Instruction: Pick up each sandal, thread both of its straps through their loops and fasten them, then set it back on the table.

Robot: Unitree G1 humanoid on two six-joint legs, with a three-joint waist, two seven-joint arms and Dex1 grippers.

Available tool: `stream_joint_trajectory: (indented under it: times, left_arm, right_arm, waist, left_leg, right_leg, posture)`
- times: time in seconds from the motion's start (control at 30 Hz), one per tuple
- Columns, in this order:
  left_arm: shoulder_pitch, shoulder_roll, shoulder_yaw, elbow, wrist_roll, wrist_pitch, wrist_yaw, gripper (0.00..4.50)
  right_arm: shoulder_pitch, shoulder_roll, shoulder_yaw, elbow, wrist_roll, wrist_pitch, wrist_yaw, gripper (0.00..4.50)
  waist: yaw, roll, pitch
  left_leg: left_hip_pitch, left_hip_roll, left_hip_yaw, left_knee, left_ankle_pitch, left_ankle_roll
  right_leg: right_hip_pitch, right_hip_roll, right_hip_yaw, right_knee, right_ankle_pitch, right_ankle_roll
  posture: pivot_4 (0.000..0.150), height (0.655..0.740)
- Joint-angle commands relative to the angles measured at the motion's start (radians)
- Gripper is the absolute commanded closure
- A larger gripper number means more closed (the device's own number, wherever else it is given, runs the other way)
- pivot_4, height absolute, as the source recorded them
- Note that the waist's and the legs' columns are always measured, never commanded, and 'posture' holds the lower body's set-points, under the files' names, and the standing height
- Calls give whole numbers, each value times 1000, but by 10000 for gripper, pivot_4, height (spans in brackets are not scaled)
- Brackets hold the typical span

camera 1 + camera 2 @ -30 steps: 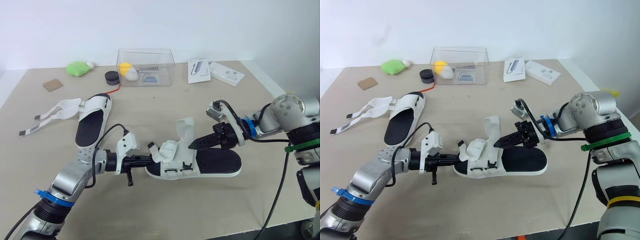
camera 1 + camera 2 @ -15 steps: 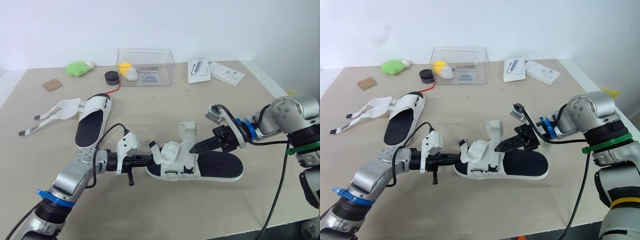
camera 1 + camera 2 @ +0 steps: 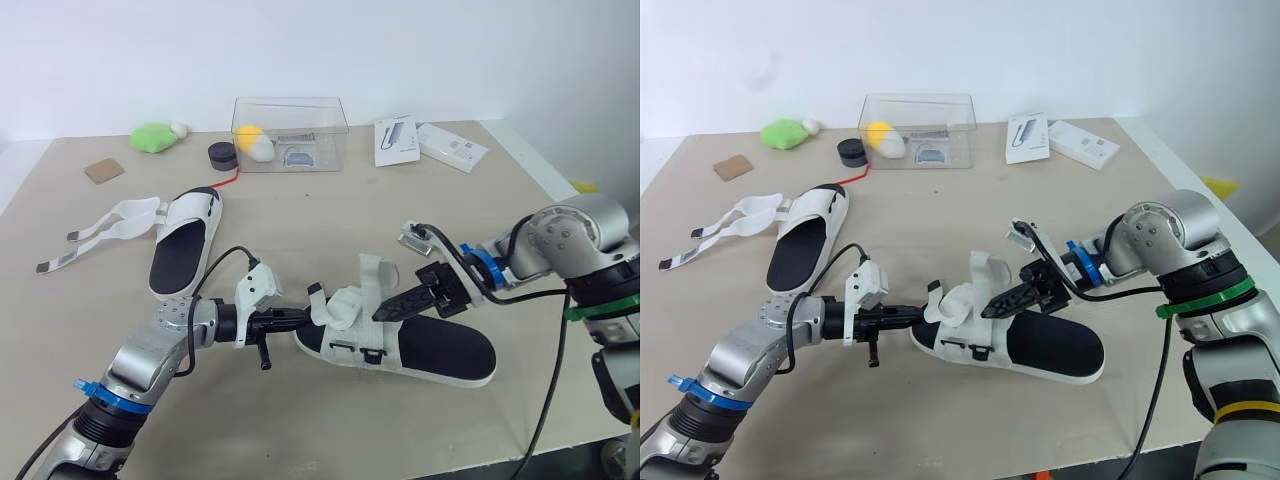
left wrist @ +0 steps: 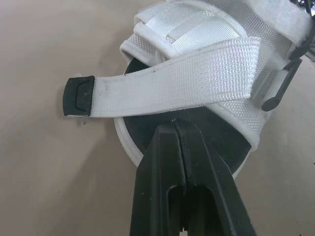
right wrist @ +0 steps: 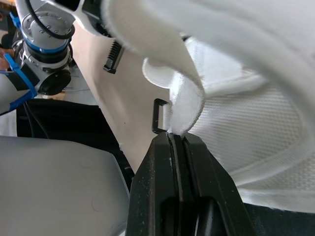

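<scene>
Tension decides this: with my left gripper (image 3: 300, 318) clenched on the toe of the sandal (image 3: 430, 347) at the middle of the table (image 3: 330, 215) and my right gripper (image 3: 384, 313) pinching the rear strap (image 3: 369, 283), I should brace the sole and feed the strap flat toward its loop (image 5: 157, 116).

No writing can be read; the print on the two white boxes (image 3: 398, 140) is too small.
</scene>
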Motion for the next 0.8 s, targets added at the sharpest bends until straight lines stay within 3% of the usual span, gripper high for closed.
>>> stream_joint_trajectory:
  times: [0.03,0.37,0.57,0.6,0.63,0.8]
  left_arm:
    - [14,4,-8,-6,6,12,3,45000]
    - [14,0,-9,-1,7,10,4,45000]
    - [12,2,-9,0,6,11,-2,45000]
    - [12,2,-9,1,6,11,-3,45000]
    - [12,2,-9,2,7,11,-4,45000]
    - [9,0,-13,5,8,10,-7,45000]
  right_arm:
    - [-4,-21,-32,-56,27,2,6,44879]
    - [92,-49,-41,-167,-30,2,12,44879]
    - [134,-52,-149,-182,-73,-89,74,44879]
    - [136,-60,-154,-186,-75,-90,94,37995]
    - [138,-74,-164,-194,-67,-88,122,35117]
    - [182,-149,-192,-259,-51,-126,264,12592]
  waist:
    - [0,0,0]
    - [0,0,0]
    - [1,0,0]
    - [1,0,0]
    - [1,0,0]
    - [2,0,0]
  left_leg:
    - [0,0,0,0,0,0]
    - [0,-1,0,0,0,0]
    - [0,-1,0,1,0,0]
    - [0,-1,0,1,0,0]
    - [0,-1,0,1,0,0]
    - [0,-1,0,1,0,0]
  right_leg:
    - [0,0,0,0,0,0]
    - [0,-1,0,0,0,0]
    - [1,-1,0,0,0,1]
    - [1,-1,0,0,0,1]
    - [1,-1,0,0,0,1]
    - [1,0,0,0,0,1]
  posture:
    - [1500,7400]
    - [1500,7400]
    - [1500,7400]
    - [1500,7400]
    - [1500,7400]
    - [1500,7400]
